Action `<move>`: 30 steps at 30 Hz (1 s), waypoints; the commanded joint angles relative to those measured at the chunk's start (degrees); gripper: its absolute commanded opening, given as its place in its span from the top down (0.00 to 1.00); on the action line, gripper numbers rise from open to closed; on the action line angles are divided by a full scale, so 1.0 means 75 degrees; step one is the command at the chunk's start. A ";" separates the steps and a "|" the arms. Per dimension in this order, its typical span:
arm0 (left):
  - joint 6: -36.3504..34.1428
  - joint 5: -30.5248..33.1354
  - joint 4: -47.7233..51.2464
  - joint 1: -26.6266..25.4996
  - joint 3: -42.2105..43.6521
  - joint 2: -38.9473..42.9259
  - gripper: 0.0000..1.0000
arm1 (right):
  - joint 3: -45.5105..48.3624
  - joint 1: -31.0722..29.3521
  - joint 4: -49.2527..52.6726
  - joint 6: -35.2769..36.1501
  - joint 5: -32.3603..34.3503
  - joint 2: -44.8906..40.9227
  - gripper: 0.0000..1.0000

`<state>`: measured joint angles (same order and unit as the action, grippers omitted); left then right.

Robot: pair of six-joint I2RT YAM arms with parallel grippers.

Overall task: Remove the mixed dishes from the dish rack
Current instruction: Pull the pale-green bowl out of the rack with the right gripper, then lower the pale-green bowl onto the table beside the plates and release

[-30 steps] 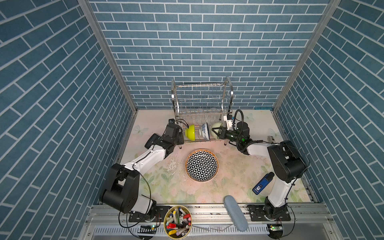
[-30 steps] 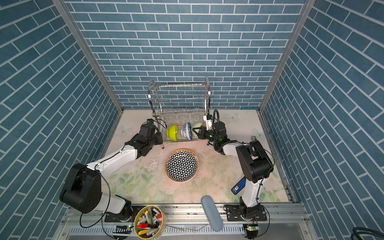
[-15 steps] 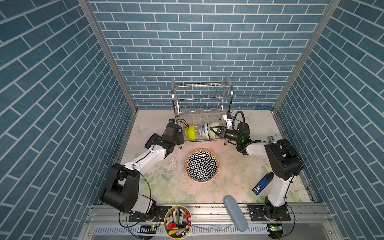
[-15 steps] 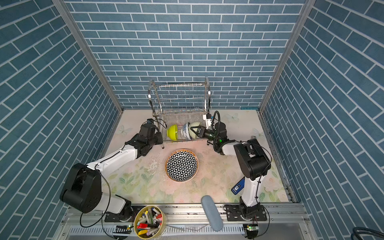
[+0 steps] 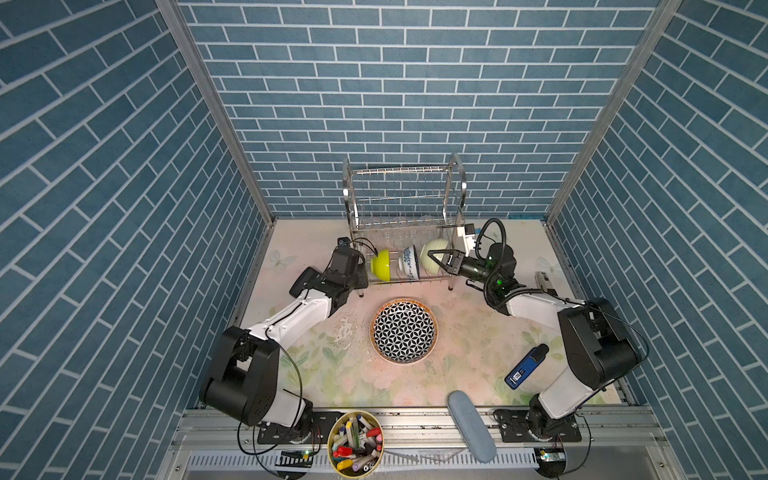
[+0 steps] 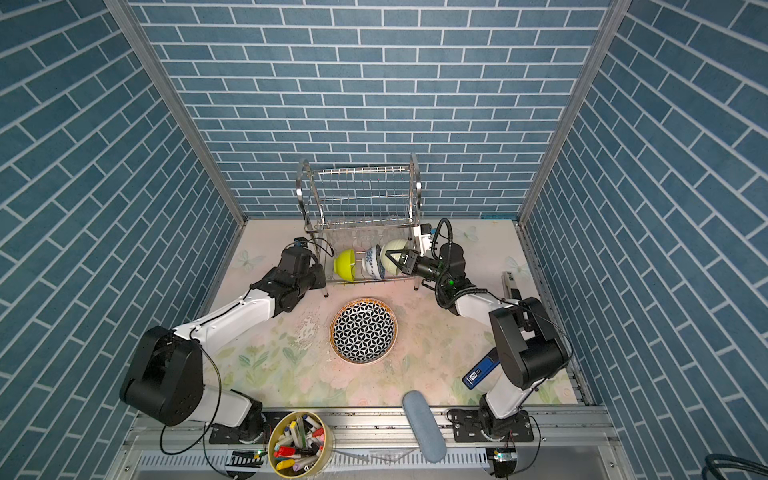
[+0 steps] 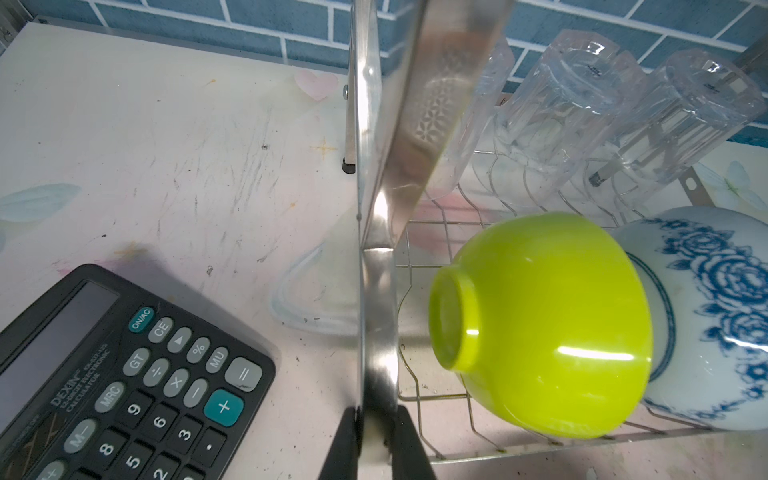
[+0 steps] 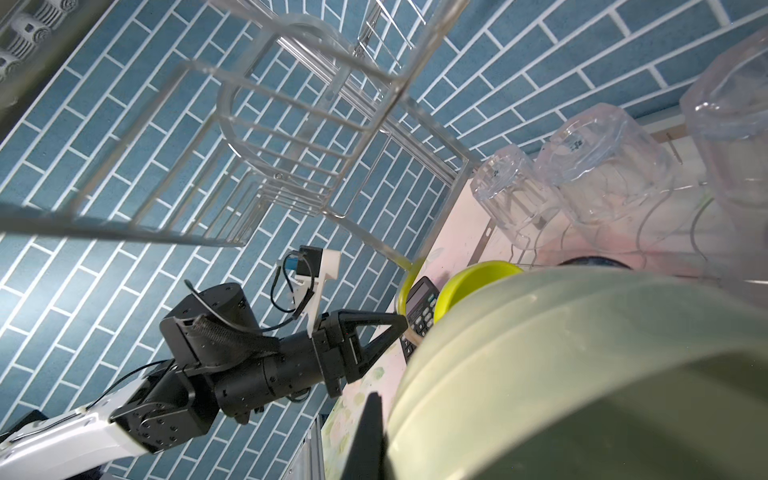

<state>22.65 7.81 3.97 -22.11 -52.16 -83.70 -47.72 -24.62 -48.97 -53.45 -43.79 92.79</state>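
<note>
Two grips: left pincer (image 7: pixel 376 422) clamps the dish rack (image 5: pixel 347 199) frame, probably steadying it (so nothing shifts); right pincer (image 5: pixel 435 261) pinches the pale-green bowl (image 5: pixel 434 244) by its rim.

The dish rack (image 5: pixel 403 195) stands between the left gripper (image 7: pixel 376 415) and the right gripper (image 5: pixel 436 262). The bowls (image 5: pixel 409 266) lie in a row low inside it, the end bowl (image 5: pixel 434 245) at the right gripper, the glasses (image 7: pixel 569 108) behind them. The plate (image 5: pixel 404 330) lies on the surface (image 5: pixel 478 345), nearer the robot than both grippers.
</note>
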 commanded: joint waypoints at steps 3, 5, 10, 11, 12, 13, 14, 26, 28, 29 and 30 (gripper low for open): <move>0.0179 0.0022 -0.0067 0.0042 -0.0112 -0.0129 0.90 | 0.0425 -0.0163 0.1776 0.1129 0.0119 -0.1276 1.00; 0.0179 0.0005 -0.0078 0.0043 -0.0112 -0.0136 0.90 | 0.0350 -0.0323 0.3357 0.1880 0.0494 -0.1838 1.00; 0.0202 -0.0030 -0.0130 0.0042 -0.0100 -0.0137 0.90 | -0.0528 -0.0997 0.7862 0.3845 0.2188 -0.2719 1.00; 0.0212 -0.0034 -0.0141 0.0045 -0.0100 -0.0137 0.90 | -0.0725 -0.1120 0.8544 0.4054 0.2511 -0.2771 1.00; 0.0214 -0.0034 -0.0142 0.0048 -0.0095 -0.0134 0.90 | -0.0905 -0.1216 0.9197 0.4226 0.2810 -0.2795 1.00; 0.0213 -0.0034 -0.0142 0.0048 -0.0089 -0.0127 0.90 | -0.1044 -0.1296 0.9688 0.4334 0.3086 -0.2798 1.00; 0.0214 -0.0035 -0.0142 0.0045 -0.0088 -0.0128 0.90 | -0.1198 -0.1390 1.0182 0.4445 0.3358 -0.2789 1.00; 0.0202 -0.0002 -0.0154 0.0043 -0.0006 -0.0054 0.89 | -0.2495 -0.1872 1.3100 0.5126 0.4936 -0.1905 1.00; 0.0202 0.0000 -0.0152 0.0046 -0.0011 -0.0066 0.90 | -0.2537 -0.1936 1.3101 0.5174 0.4950 -0.1678 1.00; 0.0202 -0.0012 -0.0154 0.0053 -0.0006 -0.0065 0.90 | -0.2563 -0.1964 1.3115 0.5210 0.4948 -0.1553 1.00; 0.0202 -0.0016 -0.0144 0.0042 -0.0018 -0.0057 0.90 | -0.2595 -0.1993 1.3122 0.5233 0.4976 -0.1438 1.00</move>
<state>22.68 7.79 3.95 -22.11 -52.16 -83.70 -63.94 -38.79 46.24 -17.87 -8.84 80.44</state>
